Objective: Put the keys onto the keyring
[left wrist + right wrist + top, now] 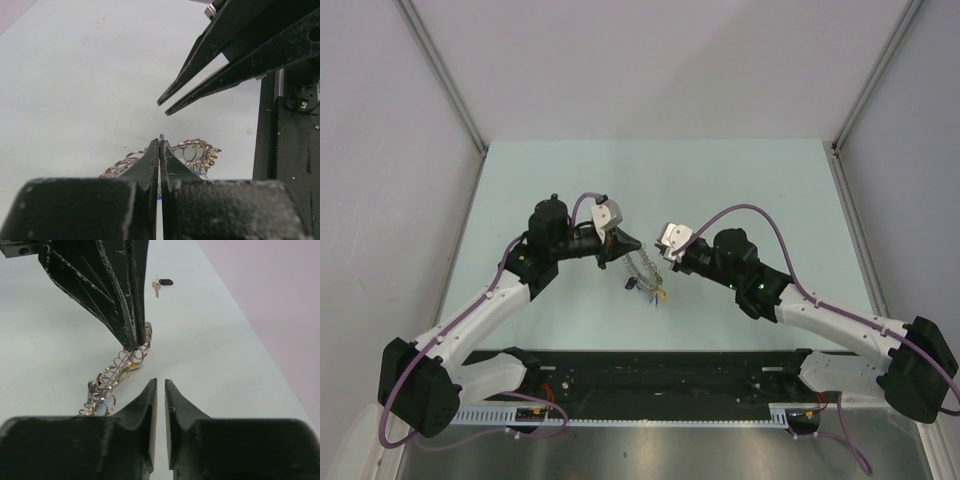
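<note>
My left gripper (632, 246) is shut on the rim of the keyring (646, 270) and holds it up, so a bunch of small silver rings with blue and yellow bits hangs from it to the table. The ring's edge sticks out between the left fingertips (160, 142), and the bunch (196, 150) lies behind them. My right gripper (160, 381) is empty, its jaws a narrow gap apart, just right of the hanging keyring (114, 376). A black-headed key (163, 283) lies on the table beyond the left gripper (134, 342). The red key is not in view.
A pale green table (760, 200) stands between grey walls. A black rail (660, 375) runs along its near edge, between the arm bases. The right gripper's fingers (220, 65) hang close above the keyring in the left wrist view.
</note>
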